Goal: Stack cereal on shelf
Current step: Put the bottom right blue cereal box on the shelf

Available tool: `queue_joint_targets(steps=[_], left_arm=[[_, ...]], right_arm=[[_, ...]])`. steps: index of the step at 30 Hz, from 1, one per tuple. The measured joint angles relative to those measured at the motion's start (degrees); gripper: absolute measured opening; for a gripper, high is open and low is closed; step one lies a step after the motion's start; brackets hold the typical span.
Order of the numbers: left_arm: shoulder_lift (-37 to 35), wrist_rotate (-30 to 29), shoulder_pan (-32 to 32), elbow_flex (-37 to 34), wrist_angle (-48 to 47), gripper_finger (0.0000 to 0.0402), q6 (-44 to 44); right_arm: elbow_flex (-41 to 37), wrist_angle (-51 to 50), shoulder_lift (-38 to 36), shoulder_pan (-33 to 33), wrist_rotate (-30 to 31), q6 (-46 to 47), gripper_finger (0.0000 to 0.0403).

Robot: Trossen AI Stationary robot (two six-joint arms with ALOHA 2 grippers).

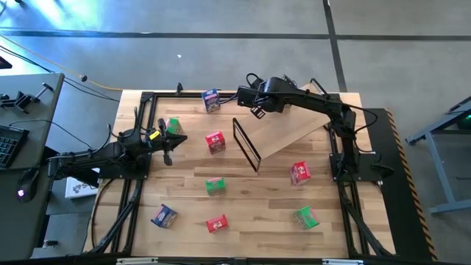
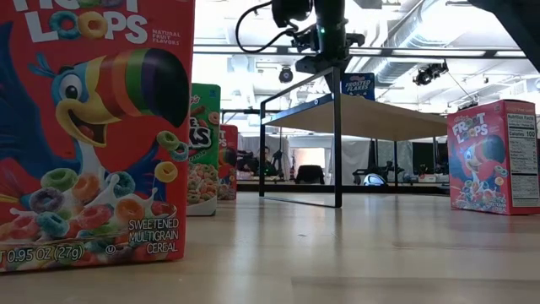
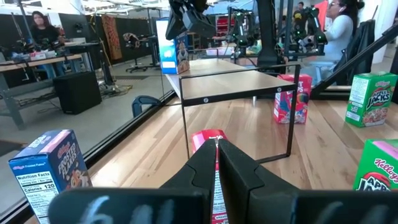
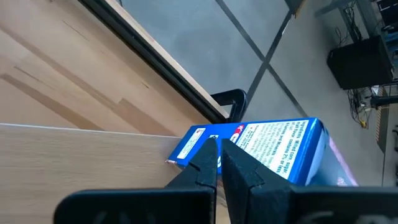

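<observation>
Blue cereal box (image 1: pixel 211 100) beside right gripper (image 1: pixel 257 112)

An overhead camera looks straight down on the whole table (image 1: pixel 243 213) and both arms. A table-level camera looks across the boards, very close to a red box (image 2: pixel 93 135). Each wrist camera looks forward past its own closed fingers. The tilted shelf (image 1: pixel 283 129) appears in the overhead, low and left wrist views.
</observation>
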Motion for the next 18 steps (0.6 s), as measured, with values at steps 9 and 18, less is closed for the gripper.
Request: queue_joint_targets(steps=[9,18], left_arm=[[0.00,0.02,0.00,0.00,-0.01,0.0012,-0.64],[0.00,0.03,0.00,0.00,-0.36,0.0012,-1.26]], right_arm=[[0.00,-0.02,0.00,-0.02,-1.27,-0.52,0.0000],[0.00,0.00,0.00,-0.90,-2.00,-0.82,0.0000]])
